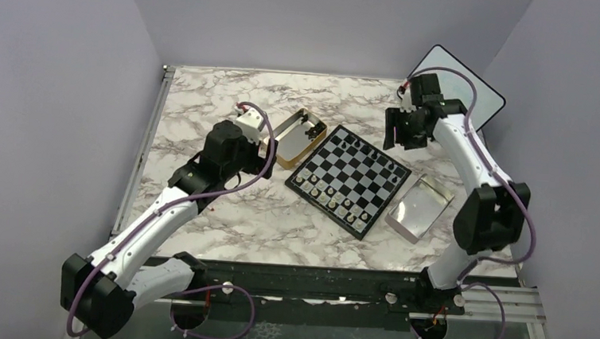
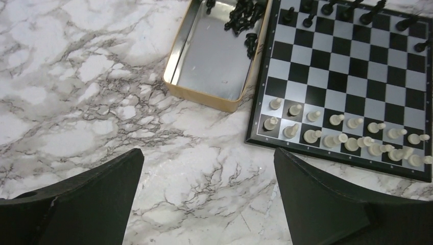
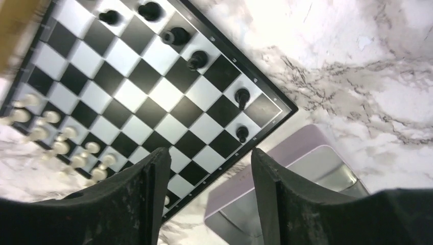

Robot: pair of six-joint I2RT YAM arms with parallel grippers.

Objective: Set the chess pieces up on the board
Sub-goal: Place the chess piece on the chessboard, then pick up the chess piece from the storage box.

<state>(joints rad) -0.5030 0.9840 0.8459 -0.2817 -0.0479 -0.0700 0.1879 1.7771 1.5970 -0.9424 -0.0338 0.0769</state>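
Observation:
The board [image 1: 352,177] lies at mid-table, turned like a diamond. Several pale chess pieces [image 2: 337,135] fill its two near rows. Several black chess pieces [image 3: 196,60] stand along its far edge, and more black ones [image 2: 244,20] lie loose in a gold tin [image 1: 297,136] at the board's left. My left gripper [image 2: 208,153] is open over bare marble, near the tin's front corner. High above the board's right corner, my right gripper [image 3: 209,151] hangs open, nothing between its fingers.
A pale lilac tin lid [image 1: 419,207] rests beside the board's right edge, seen under my right fingers [image 3: 306,168]. A white tablet with a dark rim [image 1: 478,90] leans at the back right. Grey walls enclose the marble table [image 1: 206,99].

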